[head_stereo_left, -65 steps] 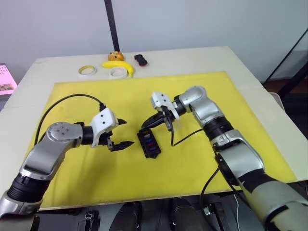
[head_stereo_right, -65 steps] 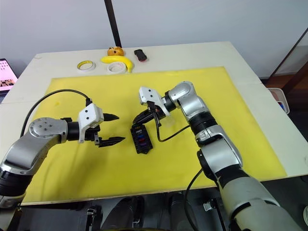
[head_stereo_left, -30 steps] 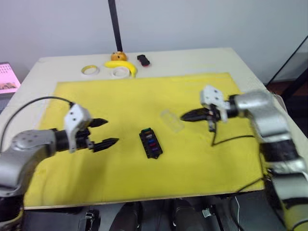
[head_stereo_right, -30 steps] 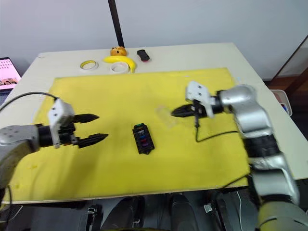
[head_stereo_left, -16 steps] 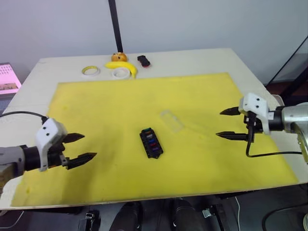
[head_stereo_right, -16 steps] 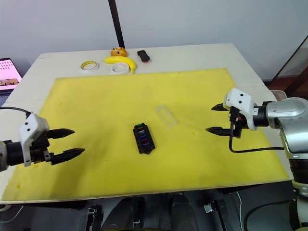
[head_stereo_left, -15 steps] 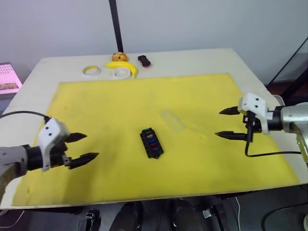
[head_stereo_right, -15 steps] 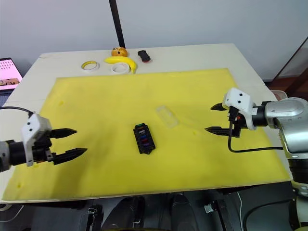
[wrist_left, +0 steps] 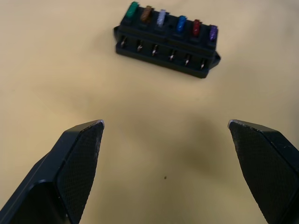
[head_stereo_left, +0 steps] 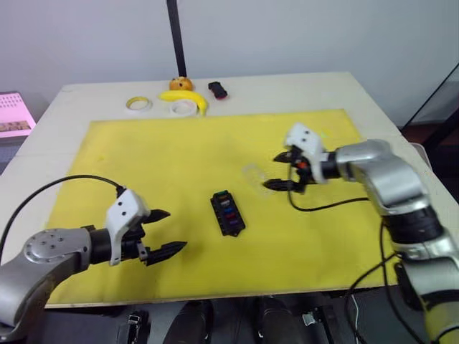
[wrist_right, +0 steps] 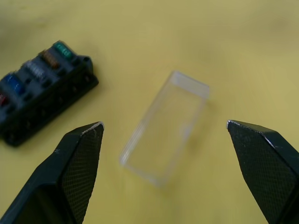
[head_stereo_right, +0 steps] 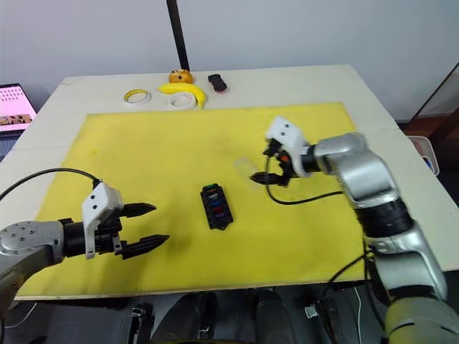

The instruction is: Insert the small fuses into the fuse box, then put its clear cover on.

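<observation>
Six small fuses (wrist_left: 169, 22) already sit in the black fuse box (head_stereo_left: 228, 213) at the yellow mat's centre. The clear cover (wrist_right: 164, 126) lies bare at its 1 o'clock, not yet fitted. Right gripper (head_stereo_left: 278, 171) beside it, jaws wide, empty; left gripper (head_stereo_left: 163, 231) likewise

Pale table (head_stereo_left: 301, 86), plain grey wall (head_stereo_left: 287, 32)
</observation>
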Available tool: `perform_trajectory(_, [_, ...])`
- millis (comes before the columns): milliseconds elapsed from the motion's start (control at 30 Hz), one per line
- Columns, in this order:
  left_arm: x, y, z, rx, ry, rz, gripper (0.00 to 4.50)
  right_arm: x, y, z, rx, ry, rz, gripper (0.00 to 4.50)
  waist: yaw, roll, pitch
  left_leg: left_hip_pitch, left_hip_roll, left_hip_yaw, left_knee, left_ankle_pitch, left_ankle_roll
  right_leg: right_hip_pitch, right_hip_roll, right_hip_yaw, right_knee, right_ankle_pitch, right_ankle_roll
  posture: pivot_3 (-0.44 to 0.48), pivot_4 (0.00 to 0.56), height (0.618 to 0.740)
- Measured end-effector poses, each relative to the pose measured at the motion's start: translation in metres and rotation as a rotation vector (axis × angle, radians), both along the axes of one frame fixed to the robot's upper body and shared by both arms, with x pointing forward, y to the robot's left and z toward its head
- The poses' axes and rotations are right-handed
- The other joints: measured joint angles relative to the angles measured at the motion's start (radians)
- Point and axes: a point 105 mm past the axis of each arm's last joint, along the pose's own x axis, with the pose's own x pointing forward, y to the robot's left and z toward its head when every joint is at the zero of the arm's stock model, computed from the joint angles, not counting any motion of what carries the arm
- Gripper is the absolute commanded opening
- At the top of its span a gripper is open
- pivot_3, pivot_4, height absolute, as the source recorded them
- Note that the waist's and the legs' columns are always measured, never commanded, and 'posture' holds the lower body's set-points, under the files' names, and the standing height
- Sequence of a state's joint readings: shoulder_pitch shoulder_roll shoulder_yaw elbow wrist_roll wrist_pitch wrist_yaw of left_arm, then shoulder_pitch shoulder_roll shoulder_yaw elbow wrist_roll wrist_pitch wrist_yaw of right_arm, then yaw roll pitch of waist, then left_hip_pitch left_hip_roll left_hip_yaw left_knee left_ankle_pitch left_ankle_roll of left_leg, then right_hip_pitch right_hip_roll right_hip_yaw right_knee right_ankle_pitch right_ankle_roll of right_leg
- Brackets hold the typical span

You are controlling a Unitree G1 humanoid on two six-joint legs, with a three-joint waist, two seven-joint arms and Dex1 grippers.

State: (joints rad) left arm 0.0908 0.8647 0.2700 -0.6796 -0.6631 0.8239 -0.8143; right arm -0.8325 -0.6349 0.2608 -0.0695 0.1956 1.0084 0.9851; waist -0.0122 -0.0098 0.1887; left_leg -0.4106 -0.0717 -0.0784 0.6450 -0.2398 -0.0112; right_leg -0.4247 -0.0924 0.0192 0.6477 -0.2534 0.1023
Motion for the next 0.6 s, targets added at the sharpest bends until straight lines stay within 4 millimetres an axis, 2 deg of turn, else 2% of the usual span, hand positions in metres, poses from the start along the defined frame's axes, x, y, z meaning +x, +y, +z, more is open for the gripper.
perform_trajectory(100, [-0.001, 0.001, -0.002, 0.010, 0.001, 0.015, 4.50, 0.003, 0.017, -0.007, -0.033, 0.043, -0.053, 4.45, 0.005, 0.000, 0.000, 0.000, -0.001, -0.001, 0.000, 0.000, 0.000, 0.000, -0.001, -0.001, 0.000, 0.000, 0.000, 0.000, 0.150, 0.740])
perform_trajectory(400, [0.004, -0.018, -0.007, 0.024, -0.015, -0.035, 4.50, 0.022, -0.004, -0.026, -0.112, 0.045, -0.243, 4.45, -0.008, 0.000, 0.000, 0.000, -0.001, 0.000, -0.001, 0.000, 0.000, -0.001, 0.001, -0.001, 0.001, 0.001, 0.002, 0.000, 0.150, 0.740])
perform_trajectory(600, [0.007, -0.024, -0.008, 0.033, -0.037, -0.053, 4.50, 0.023, 0.004, -0.038, -0.080, 0.089, -0.275, 4.45, -0.006, 0.000, 0.000, 0.000, 0.000, 0.000, -0.001, 0.000, 0.000, -0.001, 0.002, -0.001, 0.001, 0.002, 0.002, 0.000, 0.150, 0.740])
